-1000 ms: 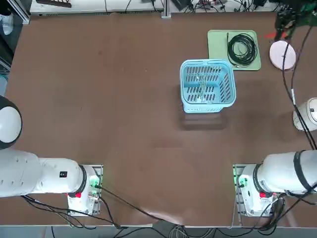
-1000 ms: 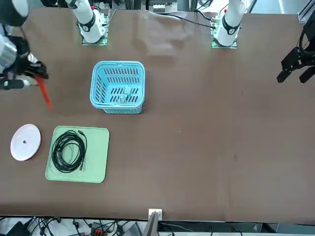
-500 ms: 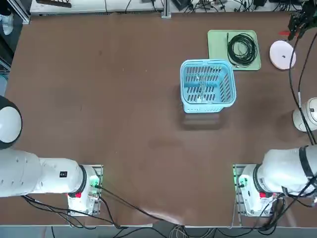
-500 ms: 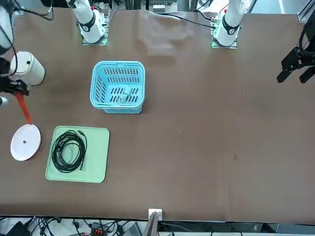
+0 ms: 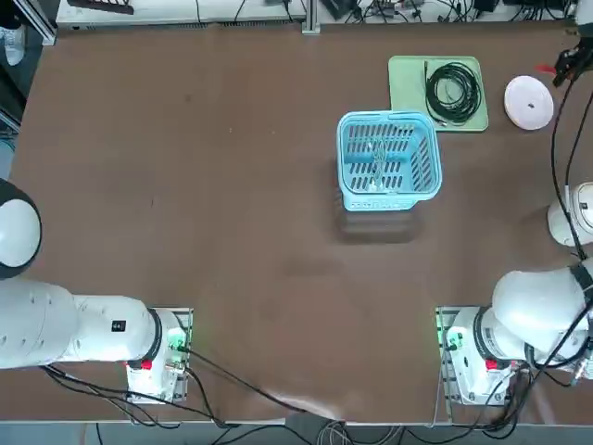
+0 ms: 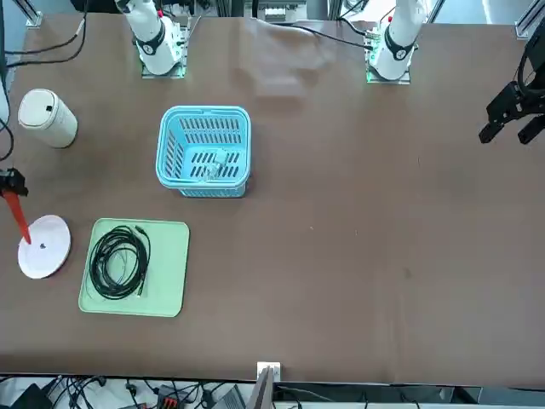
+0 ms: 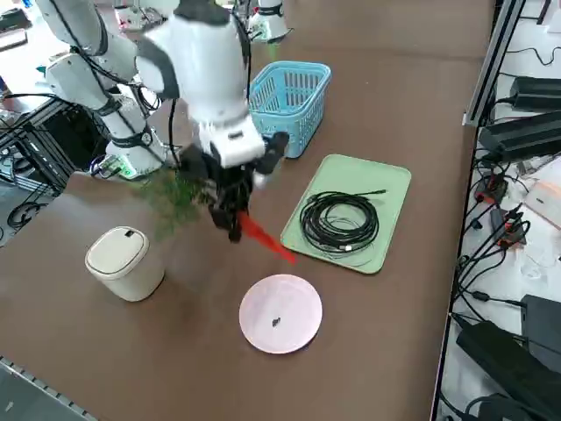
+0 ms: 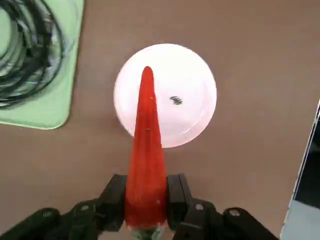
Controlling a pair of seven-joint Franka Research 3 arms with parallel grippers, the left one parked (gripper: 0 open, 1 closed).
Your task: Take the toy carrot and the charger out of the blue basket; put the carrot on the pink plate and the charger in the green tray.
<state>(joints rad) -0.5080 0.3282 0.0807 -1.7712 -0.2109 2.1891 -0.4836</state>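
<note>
Right pincer (image 8: pixel 146 200): closed on the toy carrot, part-way open, a fingertip pressed to either side of it by the carrot's thick end
Toy carrot (image 8: pixel 146 155): gripped in the right pincer, red-orange, its narrow end reaching out beyond the fingertips, above the surface near the pink plate
Leafy tuft (image 7: pixel 173 200): dark green, on the far side of the pincer from the carrot's narrow end
Pink plate (image 7: pixel 280 314): flat on the surface, beside the green tray and apart from it, a small dark mark near its middle
Charger (image 6: pixel 215 169): inside the blue basket, on its slatted bottom
Blue basket (image 5: pixel 389 160): upright on the surface, near the green tray
Green tray (image 6: pixel 166 294): on the surface, a coiled black cable (image 6: pixel 95 264) lying in it
White canister (image 7: pixel 127 264): standing on the surface (image 5: pixel 232 241), well apart from the basket
</note>
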